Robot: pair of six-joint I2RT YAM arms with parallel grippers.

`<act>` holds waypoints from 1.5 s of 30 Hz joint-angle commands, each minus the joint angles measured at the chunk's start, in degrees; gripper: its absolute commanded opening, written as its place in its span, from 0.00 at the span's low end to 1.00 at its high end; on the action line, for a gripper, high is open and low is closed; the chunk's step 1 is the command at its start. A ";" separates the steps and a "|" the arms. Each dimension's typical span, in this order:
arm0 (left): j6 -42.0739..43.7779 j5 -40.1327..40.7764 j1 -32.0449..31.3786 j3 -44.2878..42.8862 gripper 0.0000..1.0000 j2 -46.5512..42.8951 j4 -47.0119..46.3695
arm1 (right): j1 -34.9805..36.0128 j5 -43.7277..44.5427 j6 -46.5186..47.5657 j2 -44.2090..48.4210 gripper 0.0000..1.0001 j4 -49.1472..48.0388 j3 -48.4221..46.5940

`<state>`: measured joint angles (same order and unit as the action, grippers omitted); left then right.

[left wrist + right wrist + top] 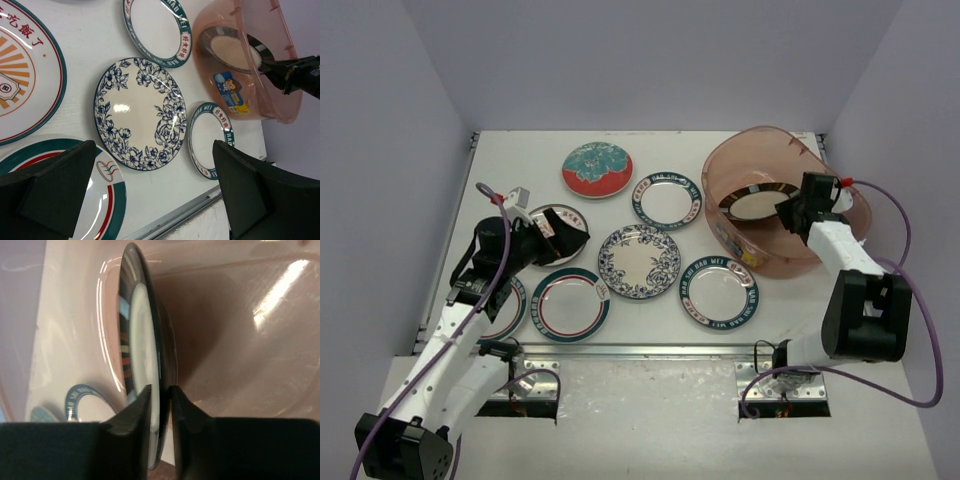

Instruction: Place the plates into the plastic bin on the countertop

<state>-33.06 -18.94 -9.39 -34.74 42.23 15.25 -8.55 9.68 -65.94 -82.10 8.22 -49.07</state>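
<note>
Right gripper (pixel 160 396) is inside the plastic bin (pixel 718 178), jaws narrow astride the black-rimmed plate (pixel 142 335) and apparently pinching its rim. The plate stands on edge, extending left of the fingers. Left gripper (pixel 152 155) is wide and empty, over the countertop (pixel 510 150) plates at left.

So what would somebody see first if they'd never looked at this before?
The big see-through pinkish plastic tub at the far right of the white table, where the right gripper pinches a black-rimmed round plate by its edge. Next, in the middle of the table, a blue flowered round plate, and a red and teal flowered plate farther back.
</note>
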 commanded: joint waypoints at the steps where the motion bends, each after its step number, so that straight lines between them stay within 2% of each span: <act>1: 0.45 -1.31 0.16 -0.06 1.00 -0.83 -2.47 | 0.59 1.12 0.20 -1.54 0.33 -9.21 -5.91; 5: -0.15 3.24 0.16 -1.71 1.00 1.33 -1.03 | 0.82 -0.09 0.46 -7.57 0.79 0.97 -12.11; 7: -0.77 5.81 0.09 -4.88 1.00 6.19 0.12 | 1.20 -0.53 0.17 -10.67 0.99 12.02 -16.48; 13: -3.73 10.62 0.82 -13.12 1.00 15.55 -0.54 | 1.66 -2.36 0.29 -18.64 0.99 29.97 -29.73; 19: -4.54 11.14 5.35 -20.23 1.00 28.58 -0.28 | 2.65 4.52 -1.04 -18.28 0.99 46.21 -37.24; 22: -4.60 10.69 7.99 -22.59 1.00 33.79 -3.09 | 2.89 0.42 3.87 -19.93 0.99 50.78 -44.28; 26: -3.92 10.81 9.07 -27.22 1.00 42.15 -5.32 | 7.57 -2.48 11.87 -12.69 0.99 42.16 -41.58; 28: -3.03 7.16 9.56 -31.94 1.00 49.22 -7.04 | 13.94 -1.25 15.89 -5.15 0.99 36.78 -38.32; 29: -2.68 5.12 11.09 -33.61 1.00 51.75 -7.60 | 14.61 -2.23 17.41 -2.68 0.99 35.47 -37.60; 30: -2.30 3.07 11.56 -35.30 1.00 53.98 -7.70 | 14.64 -4.78 19.13 -0.04 0.99 33.50 -37.26; 32: -1.14 1.81 12.75 -40.08 1.00 59.28 -9.68 | 15.05 -17.82 23.50 9.75 0.99 26.71 -30.33; 34: -0.49 0.24 14.15 -44.17 1.00 65.48 -10.76 | 15.06 -25.93 25.27 15.52 0.99 18.64 -22.90; 37: 1.33 -0.97 15.38 -49.87 0.95 75.02 -9.48 | 15.06 -40.30 27.99 24.18 0.99 11.24 -15.96; 40: 4.70 -1.27 15.60 -56.01 0.94 81.84 -7.24 | 15.06 -46.24 28.65 28.65 0.99 7.23 -10.65; 45: 8.31 -13.93 15.88 -63.06 0.92 88.95 -8.09 | 15.10 -51.80 29.47 32.39 0.99 6.16 -6.99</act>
<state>-29.44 -22.48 6.55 -91.89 128.04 8.24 6.58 -32.73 -39.15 -50.59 19.92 -58.32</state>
